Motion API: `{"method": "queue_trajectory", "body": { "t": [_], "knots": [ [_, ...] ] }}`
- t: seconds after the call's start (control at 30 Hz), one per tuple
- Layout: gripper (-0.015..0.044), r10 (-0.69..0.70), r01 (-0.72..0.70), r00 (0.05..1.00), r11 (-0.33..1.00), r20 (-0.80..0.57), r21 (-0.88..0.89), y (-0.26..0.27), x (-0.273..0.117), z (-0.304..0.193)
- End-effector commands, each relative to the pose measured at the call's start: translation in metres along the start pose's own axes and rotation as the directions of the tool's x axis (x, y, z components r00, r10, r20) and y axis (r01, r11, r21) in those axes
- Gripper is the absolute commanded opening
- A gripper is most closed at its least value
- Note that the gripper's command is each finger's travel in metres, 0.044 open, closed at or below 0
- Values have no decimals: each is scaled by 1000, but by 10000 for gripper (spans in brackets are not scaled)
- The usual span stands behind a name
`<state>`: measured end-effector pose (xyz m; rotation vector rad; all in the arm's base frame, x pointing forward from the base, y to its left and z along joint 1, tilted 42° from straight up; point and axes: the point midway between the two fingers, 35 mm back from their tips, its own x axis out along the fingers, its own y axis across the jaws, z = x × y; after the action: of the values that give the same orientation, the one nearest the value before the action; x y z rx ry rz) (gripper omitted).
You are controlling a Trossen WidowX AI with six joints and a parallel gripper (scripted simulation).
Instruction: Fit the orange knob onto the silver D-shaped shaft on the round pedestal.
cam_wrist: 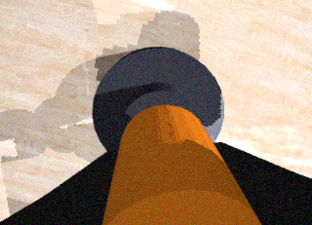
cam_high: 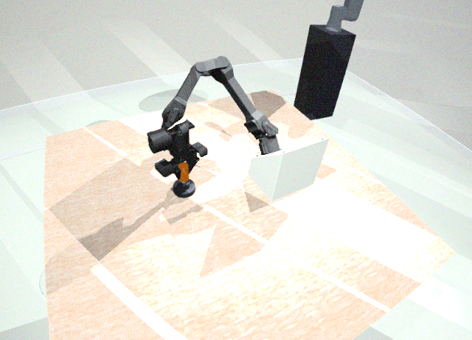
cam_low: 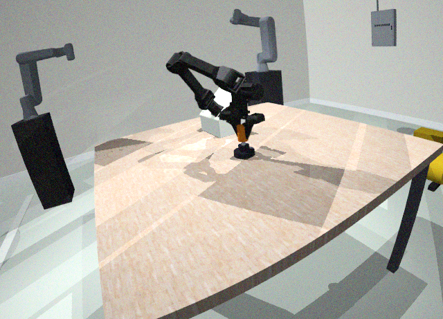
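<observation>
The orange knob point(cam_high: 184, 172) point(cam_low: 241, 133) point(cam_wrist: 180, 167) is held upright, slightly tilted, directly over the dark round pedestal point(cam_high: 184, 192) point(cam_low: 243, 152) point(cam_wrist: 156, 64). My gripper point(cam_high: 184, 170) point(cam_low: 241, 130) is shut on the knob, with a dark finger on either side of it in the wrist view. In the exterior view a sliver of the silver shaft point(cam_low: 243, 143) shows between the knob's lower end and the pedestal's raised centre. The knob's hole and the shaft's flat side are hidden, so their alignment cannot be seen.
The pedestal stands on a wooden table point(cam_high: 152, 275) point(cam_low: 172, 237). A white box-like block point(cam_high: 299, 170) point(cam_low: 214, 126) stands near the arm's base. Other grey arms on black stands are beyond the table.
</observation>
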<state>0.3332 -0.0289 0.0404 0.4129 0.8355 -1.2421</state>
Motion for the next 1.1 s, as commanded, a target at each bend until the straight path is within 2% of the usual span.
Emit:
{"method": "queue_trajectory", "body": {
  "t": [0.0,0.53,0.77,1.07],
  "knots": [
    [0,1,-1,1000,1000,-1,-2,0,1,0],
    [0,1,-1,1000,1000,-2,-2,1,-4,1],
    [0,1,-1,1000,981,-2,196,2,-3,1],
    [0,1,-1,1000,979,-2,206,0,1,0]
  ]
}}
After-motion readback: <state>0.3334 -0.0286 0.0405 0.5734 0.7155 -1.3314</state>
